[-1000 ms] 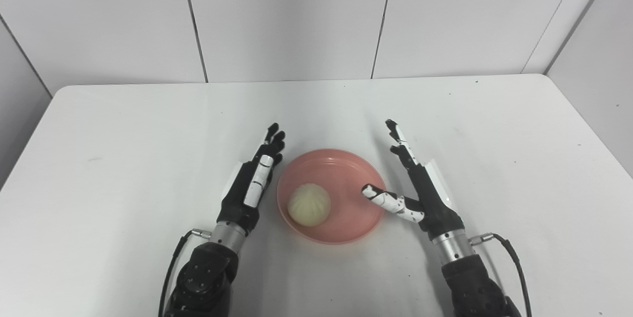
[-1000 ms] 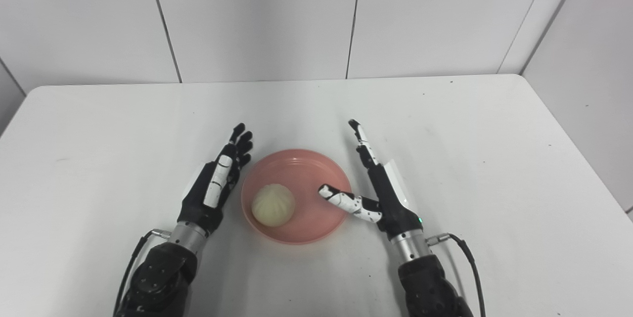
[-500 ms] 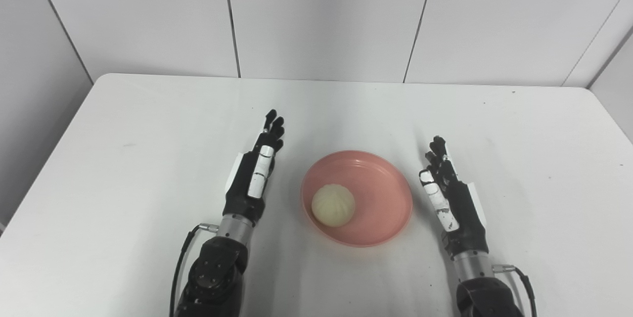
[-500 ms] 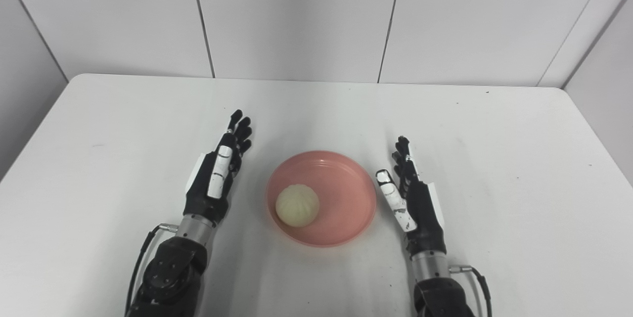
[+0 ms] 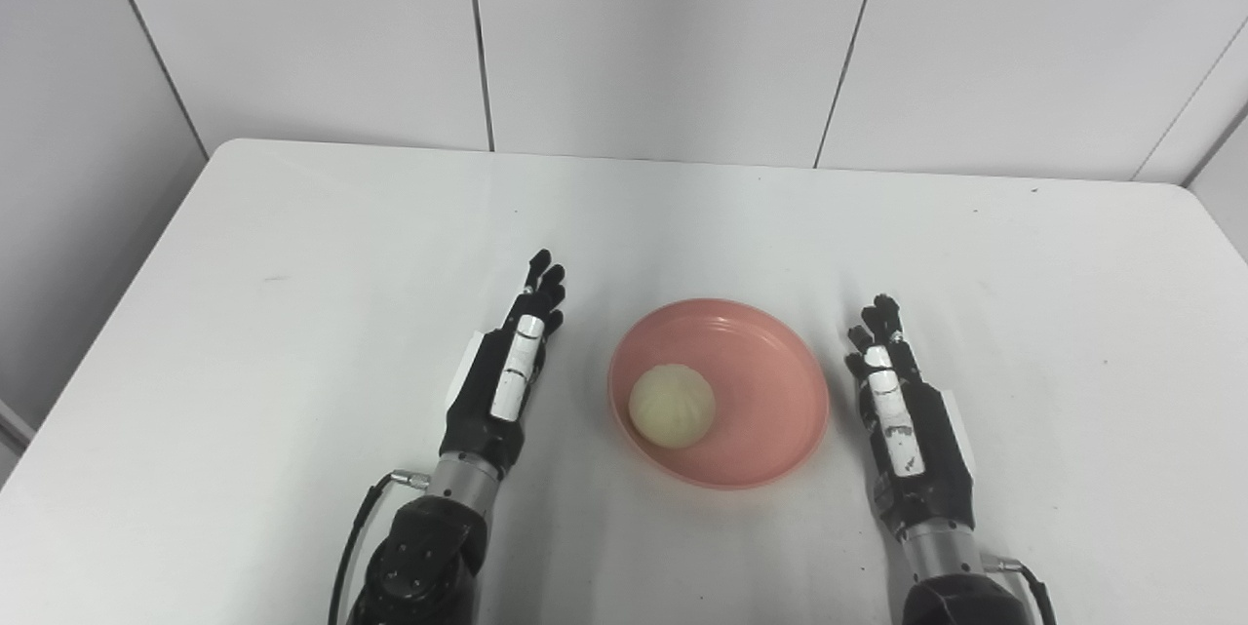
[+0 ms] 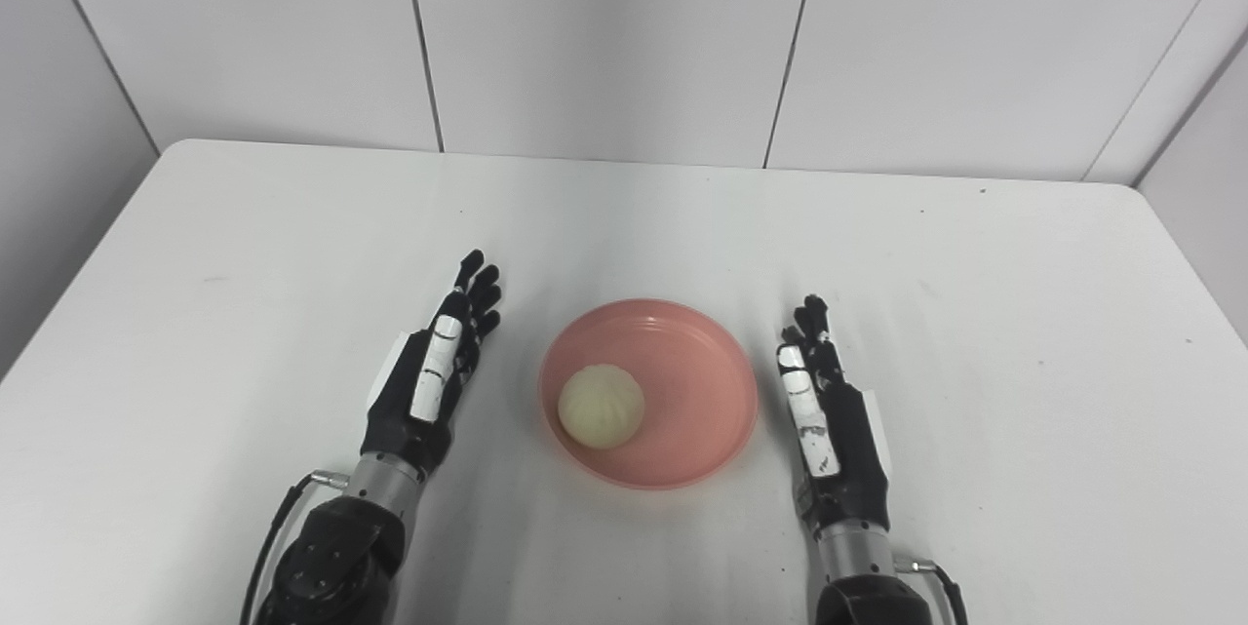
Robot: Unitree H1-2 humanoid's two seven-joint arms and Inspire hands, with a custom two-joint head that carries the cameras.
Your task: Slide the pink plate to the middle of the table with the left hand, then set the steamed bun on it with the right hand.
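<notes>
The steamed bun (image 5: 672, 406) is sitting inside the pink plate (image 5: 770, 381), toward its left half, and the plate is resting near the middle of the white bench (image 5: 292, 245). Both hands are lying to either side, empty and with fingers stretched out straight: the left hand (image 5: 502, 381) near the plate's left rim, the right hand (image 5: 907, 420) just beside its right rim, neither touching it.

The bun is looking soft and light — a pleated dough dome that would likely dent under a tight pinch, so a loose cupping hold around its sides would suit it best. The plate is appearing stiff and shallow with a raised lip; judging by its smooth sheen, it would probably glide easily on the bench when pushed at the rim.

The two head views are showing nearly the same scene. The left eye view is taking in more of the grey wall panel left of the bench, while the right eye view is showing more of the bench's right side.
</notes>
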